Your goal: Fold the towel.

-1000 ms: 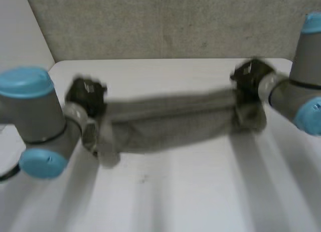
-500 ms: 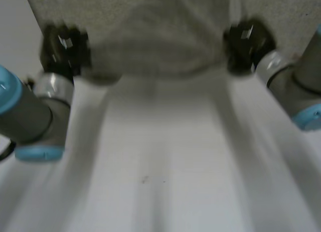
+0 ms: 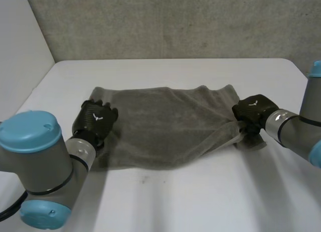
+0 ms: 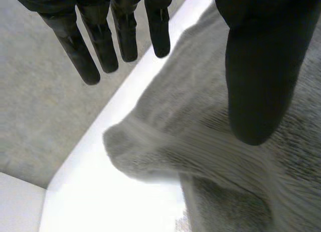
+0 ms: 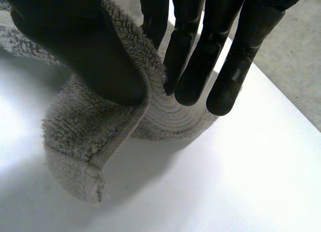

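Observation:
A grey towel (image 3: 165, 127) lies spread across the middle of the white table (image 3: 200, 202), rumpled near its right end. My left hand (image 3: 95, 119) rests at the towel's left edge. In the left wrist view its fingers (image 4: 100, 41) are straight and the thumb (image 4: 261, 66) stands apart, with the towel (image 4: 225, 157) loose below them, so the hand is open. My right hand (image 3: 253, 111) is at the towel's near right corner. There its thumb (image 5: 85, 46) and fingers (image 5: 195, 51) pinch a bunched fold of the towel (image 5: 100, 142), and the corner hangs down to the table.
A grey wall (image 3: 165, 21) runs behind the table's far edge. Bare tabletop lies in front of the towel and on both sides of it. My two grey arms come in from the near left and the right.
Both hands swung the towel up toward the far wall and brought it back down. It now lies spread on the table, and my left hand has let go.

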